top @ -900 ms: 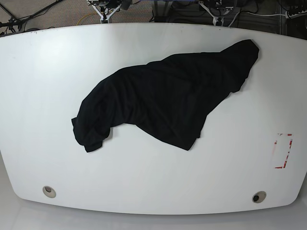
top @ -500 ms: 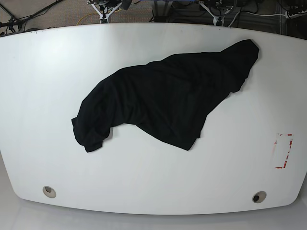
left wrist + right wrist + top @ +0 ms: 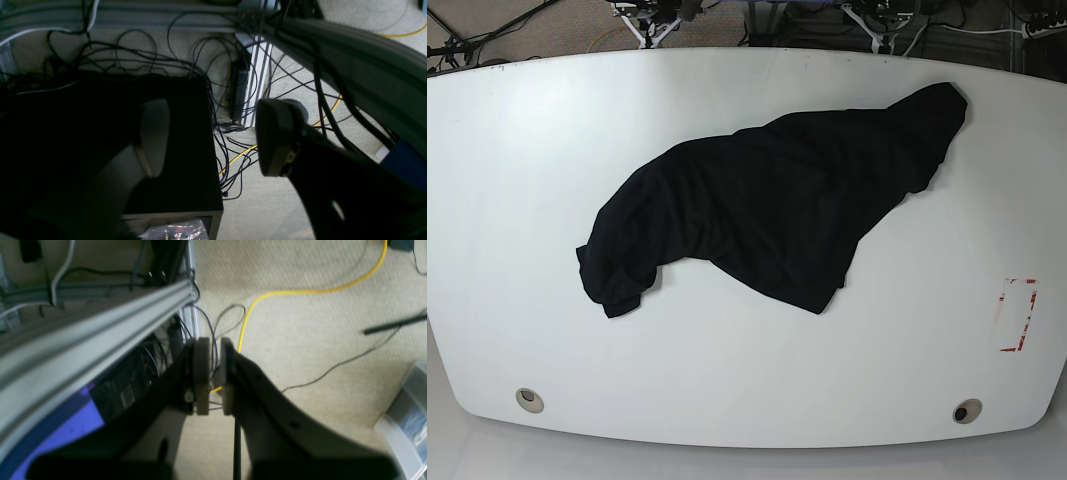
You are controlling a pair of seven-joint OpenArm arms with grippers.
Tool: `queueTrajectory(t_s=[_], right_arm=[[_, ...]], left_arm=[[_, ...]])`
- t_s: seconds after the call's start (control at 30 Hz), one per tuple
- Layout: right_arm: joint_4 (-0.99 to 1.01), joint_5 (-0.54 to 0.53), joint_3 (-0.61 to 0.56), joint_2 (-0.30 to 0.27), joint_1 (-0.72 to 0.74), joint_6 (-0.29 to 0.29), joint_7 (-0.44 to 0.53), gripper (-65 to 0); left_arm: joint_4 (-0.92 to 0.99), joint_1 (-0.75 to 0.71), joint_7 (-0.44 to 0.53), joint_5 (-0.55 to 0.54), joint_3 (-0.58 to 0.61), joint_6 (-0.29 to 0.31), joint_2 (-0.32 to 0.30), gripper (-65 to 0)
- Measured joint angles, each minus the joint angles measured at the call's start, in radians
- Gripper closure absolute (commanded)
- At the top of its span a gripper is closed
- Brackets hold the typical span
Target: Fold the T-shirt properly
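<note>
One white table point(image 3: 517, 200) fills the base view, and on it lies the T-shirt point(image 3: 767, 210), a black heap stretched slantwise from the far right corner area down toward the near left, well clear of every edge. It is crumpled, not spread: one end bunches into a thick rolled lump at the near left, a pointed flap hangs toward the near middle, and the far right end narrows to a rounded tip. No collar or sleeve can be told apart in the dark cloth.

Judging by the soft creases, the shirt is light, limp and will sag and drag rather than hold a shape, so it likely wants two holds at once, far apart, on single-layer edges such as the near flap and the far right tip. The rolled lump looks like a poor place to pinch, since several layers would come up together.

Neither arm is over the table. The left gripper point(image 3: 213, 136) hangs above floor cables with its fingers spread wide and nothing between them. The right gripper point(image 3: 212, 376) points at carpet, its pads nearly together with a thin gap, holding nothing.
</note>
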State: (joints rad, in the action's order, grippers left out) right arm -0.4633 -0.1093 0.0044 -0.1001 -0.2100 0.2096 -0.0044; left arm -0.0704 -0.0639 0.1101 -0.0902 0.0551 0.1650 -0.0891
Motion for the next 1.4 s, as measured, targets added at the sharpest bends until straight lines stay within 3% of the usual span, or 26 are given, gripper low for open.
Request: queueTrajectory(t_s=[0.27,0.6,0.83,1.1,1.4], right_arm=[[-0.002,0.000,0.000,0.000,-0.005,0.000,0.002,-5.1],[-0.024,-0.001,0.000,0.000,-0.057,0.004,0.002,-5.1],[-0.204,-0.001,0.000,0.000,-0.182,0.002,0.001,-5.1],[-0.385,0.000,0.000,0.000,-0.319,-0.001,-0.001,-5.1],[-0.686,-0.004,0.003,0.000,-0.548,-0.003,-0.006,-5.1]], left_arm=[[-0.011,-0.019,0.003,0.000,0.000,0.000,0.000,-38.3],[-0.285,-0.179,0.002,0.000,-0.003,0.000,-0.003,-38.3],[-0.386,-0.262,-0.005,-0.002,-0.005,-0.001,-0.006,-38.3],[-0.624,-0.408,-0.003,0.000,-0.012,-0.003,-0.046,-38.3],[-0.901,-0.604,-0.012,-0.002,-0.101,0.010,-0.083,-38.3]])
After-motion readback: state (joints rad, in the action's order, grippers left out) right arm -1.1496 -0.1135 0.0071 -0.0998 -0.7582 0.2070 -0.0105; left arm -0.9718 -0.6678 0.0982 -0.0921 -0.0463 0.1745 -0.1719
